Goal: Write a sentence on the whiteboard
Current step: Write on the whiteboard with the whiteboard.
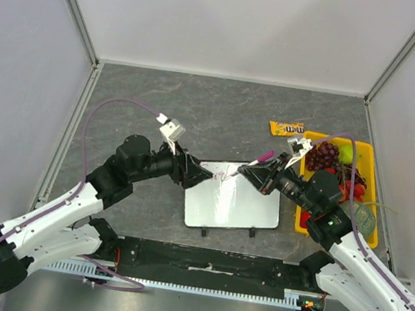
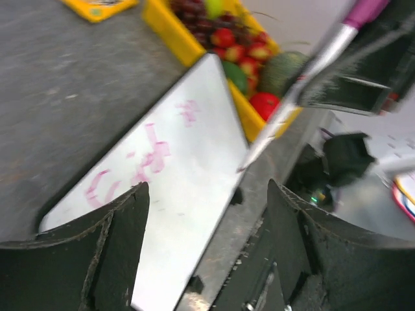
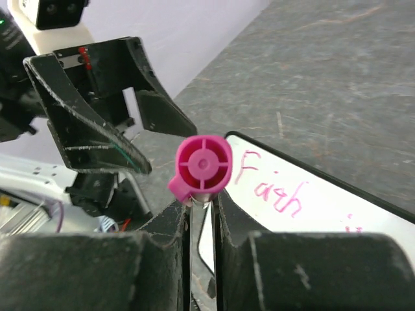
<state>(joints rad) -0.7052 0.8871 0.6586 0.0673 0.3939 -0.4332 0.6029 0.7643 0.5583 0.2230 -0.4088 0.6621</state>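
Your board (image 1: 232, 202) lies flat near the bench's (image 1: 161, 102) front edge, a little right of centre, with pink lettering (image 3: 272, 188) reading "Faith" at its far-left corner. Your right gripper (image 1: 251, 170) is clamped on the marker (image 1: 263, 158), whose tip angles down over that corner. You cannot tell whether the tip touches. Your left gripper (image 1: 203, 172) is released, its jaws wide with nothing between them, just beside the same corner.

The main risk is the board itself. Nothing pins it, so the drag of a stroke may slide or turn it and the next letters will skew. If it is pushed right, it meets the tray (image 1: 365, 145) just beside its right edge.

The two grippers are also very near each other. A careless sweep of the left one could knock the marker off line or smear the fresh ink.

Watch the grip too. The marker looks to be held near its middle, so hard pressure at the tip may pivot it between the jaws, while too little pressure gives faint, broken strokes.
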